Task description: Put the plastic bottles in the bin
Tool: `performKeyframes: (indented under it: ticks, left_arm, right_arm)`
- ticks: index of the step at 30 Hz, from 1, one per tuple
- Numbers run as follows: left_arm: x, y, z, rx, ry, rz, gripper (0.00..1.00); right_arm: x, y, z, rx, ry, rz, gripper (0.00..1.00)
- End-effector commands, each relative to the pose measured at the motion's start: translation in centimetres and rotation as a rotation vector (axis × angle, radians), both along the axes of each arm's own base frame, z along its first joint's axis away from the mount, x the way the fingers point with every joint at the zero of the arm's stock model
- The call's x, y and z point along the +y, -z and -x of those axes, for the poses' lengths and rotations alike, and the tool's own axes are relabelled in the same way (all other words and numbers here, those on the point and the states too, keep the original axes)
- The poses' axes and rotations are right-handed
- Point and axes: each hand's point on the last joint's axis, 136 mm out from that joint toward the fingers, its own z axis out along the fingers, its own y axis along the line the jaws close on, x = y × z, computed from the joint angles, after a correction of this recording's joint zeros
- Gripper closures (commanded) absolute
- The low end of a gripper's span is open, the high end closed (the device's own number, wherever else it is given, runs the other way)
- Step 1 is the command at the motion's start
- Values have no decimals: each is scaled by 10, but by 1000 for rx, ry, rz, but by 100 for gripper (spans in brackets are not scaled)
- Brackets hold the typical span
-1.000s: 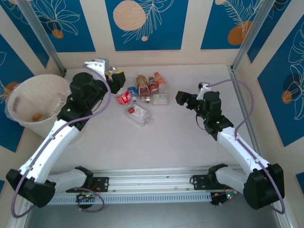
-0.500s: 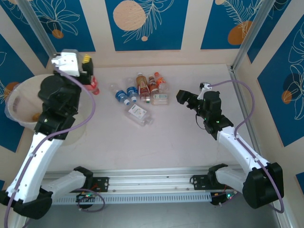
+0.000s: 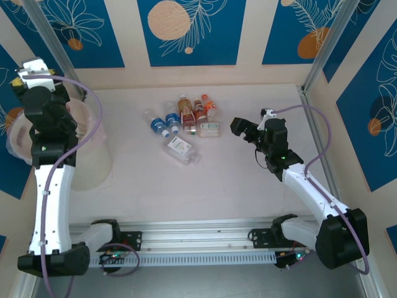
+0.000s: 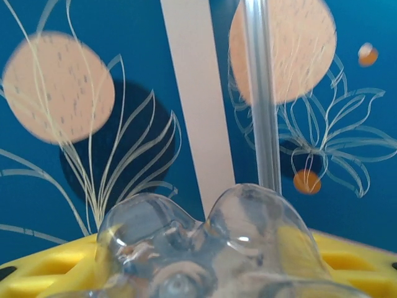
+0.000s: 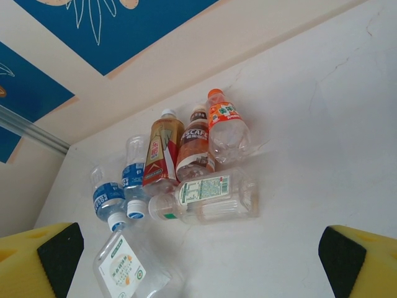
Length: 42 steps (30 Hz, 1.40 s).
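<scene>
**Left pincer holds a bottle up by the bin; the others lie mid-table**

In the left wrist view we see the left pincer (image 4: 206, 266) partly closed on a clear bottle (image 4: 211, 230), whose lumpy base sits between the yellow fingers (image 4: 46, 273) and faces the blue patterned wall (its label is hidden from us). From above, the left arm rises at the far left over the cream bin (image 3: 90, 162), which stands at the table's (image 3: 236, 180) left edge. The right pincer (image 3: 239, 126) hangs with its jaws spread wide and nothing between them, just right of the seven plastic bottles (image 3: 186, 121) lying clustered on the table. We can pick out an orange-capped bottle (image 5: 226, 127), two blue-labelled bottles (image 5: 108, 198) and a squarish bottle (image 5: 124, 268) nearest us.
</scene>
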Motion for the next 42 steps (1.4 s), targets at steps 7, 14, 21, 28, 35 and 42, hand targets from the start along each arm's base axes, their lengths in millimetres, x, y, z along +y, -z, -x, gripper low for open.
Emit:
performKeyframes:
  ticks: [7,14,21,28,35,42]
  left_arm:
    - [3,85,-13,170,89,311,56]
    - [4,137,-24,291,102,382,53]
    - [8,182,-27,393,62,417,44]
    - [5,168,-31,359,95,422,43]
    - [38,142,-9,374,-116,270,43]
    - [29,181,-28,485,-91,280,43]
  right_arm:
    - [1,-5,-5,7,-1,-12,1]
    - [5,3,-9,35,-14,-31,0]
    - [12,6,-11,56,-41,-40,0]
    - [16,11,-13,77,-56,-41,0]
    - [18,14,-15,87,-65,-43,0]
    - [23,13,-19,93,-80,-49,0]
